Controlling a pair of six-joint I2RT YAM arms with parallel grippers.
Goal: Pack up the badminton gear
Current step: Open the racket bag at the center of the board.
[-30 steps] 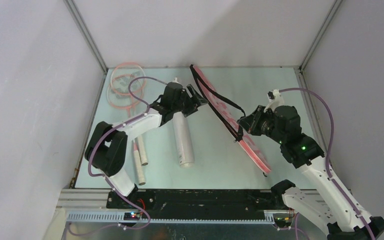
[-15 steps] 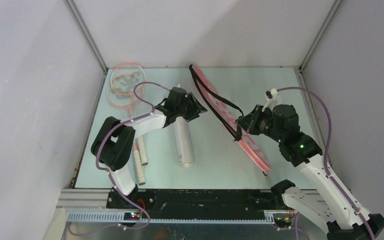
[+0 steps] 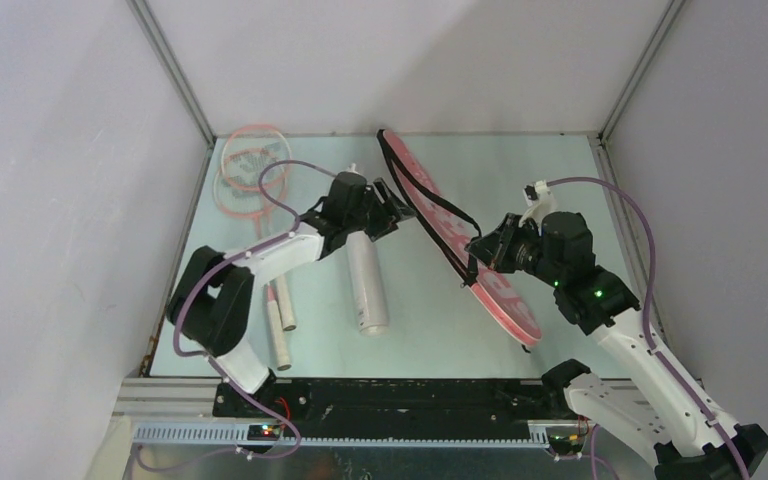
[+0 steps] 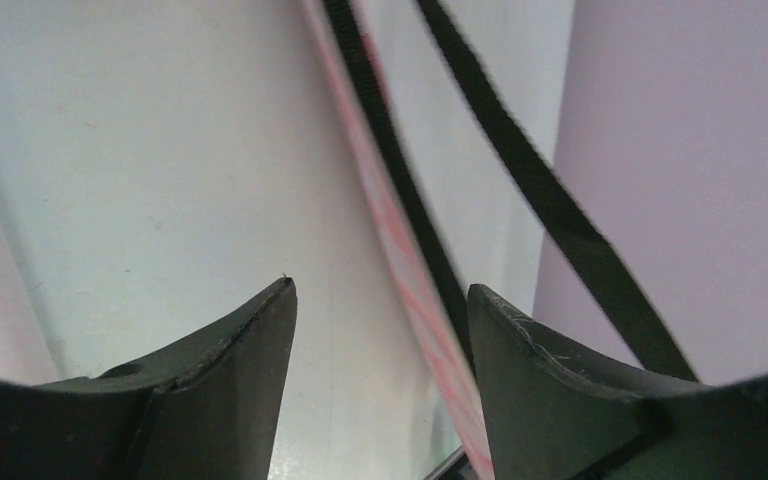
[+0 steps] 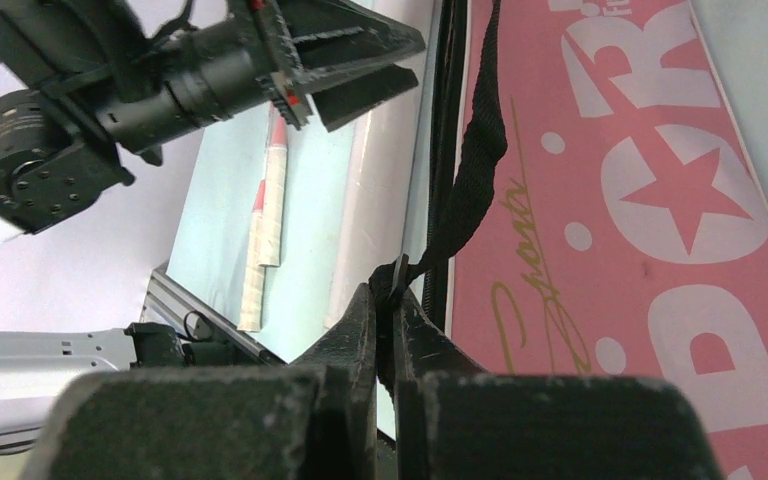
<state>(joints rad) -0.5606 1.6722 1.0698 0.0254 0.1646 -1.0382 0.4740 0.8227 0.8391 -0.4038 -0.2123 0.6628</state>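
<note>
The pink "SPORT" racket bag (image 3: 495,285) is tilted up on its long edge across the middle of the table. My right gripper (image 3: 475,250) is shut on its black strap (image 5: 475,170), with the bag face (image 5: 640,200) right beside it. My left gripper (image 3: 400,205) is open beside the bag's far end; the bag's pink edge (image 4: 400,240) runs between its jaws, near the right fingertip. The long white tube (image 3: 367,280) lies under the left arm. Two pink rackets (image 3: 245,175) lie at the far left, their handles (image 3: 280,320) toward me. No shuttlecocks show.
Grey walls enclose the table on the left, back and right. A metal rail (image 3: 360,385) runs along the near edge. The bag's loose strap loop (image 3: 440,205) hangs over its upper side.
The bag has tilted slightly so more of its pink face shows, and my right gripper has shifted slightly left with the strap. My left gripper has stayed by the bag's far end.
</note>
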